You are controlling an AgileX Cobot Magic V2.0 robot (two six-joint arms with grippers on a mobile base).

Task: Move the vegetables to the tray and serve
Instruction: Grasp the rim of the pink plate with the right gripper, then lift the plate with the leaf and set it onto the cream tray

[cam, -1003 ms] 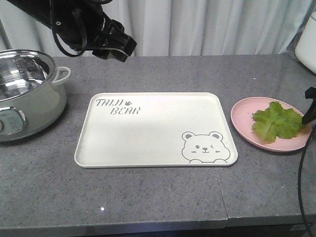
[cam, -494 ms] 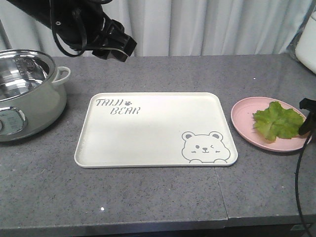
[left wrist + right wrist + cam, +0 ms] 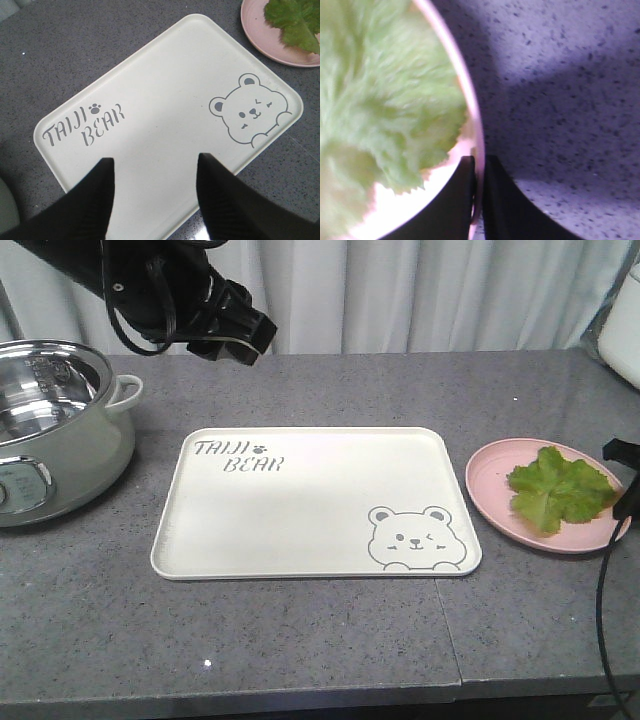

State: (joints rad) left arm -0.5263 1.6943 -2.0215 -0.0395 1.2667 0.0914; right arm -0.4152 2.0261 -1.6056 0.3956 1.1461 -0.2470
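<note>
right gripper (image 3: 479, 167): pinching plate (image 3: 490, 502) rim at 4 o'clock
lettuce (image 3: 558, 487): 9 o'clock of that gripper, tray (image 3: 310, 500) beyond
left gripper (image 3: 154, 159): spread, empty, above tray

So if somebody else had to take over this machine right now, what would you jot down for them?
Left hand: open, holding nothing, above the tray.
Right hand: shut on the rim of the pink plate, at the plate's outer side.
Lettuce leaf: lying on the pink plate, to the right of the tray.
Tray: flat on the grey counter, with nothing on it.
Done: only the grip on the plate; no lettuce is on the tray yet.
Left: get the leaf onto the tray, then serve the tray.
</note>
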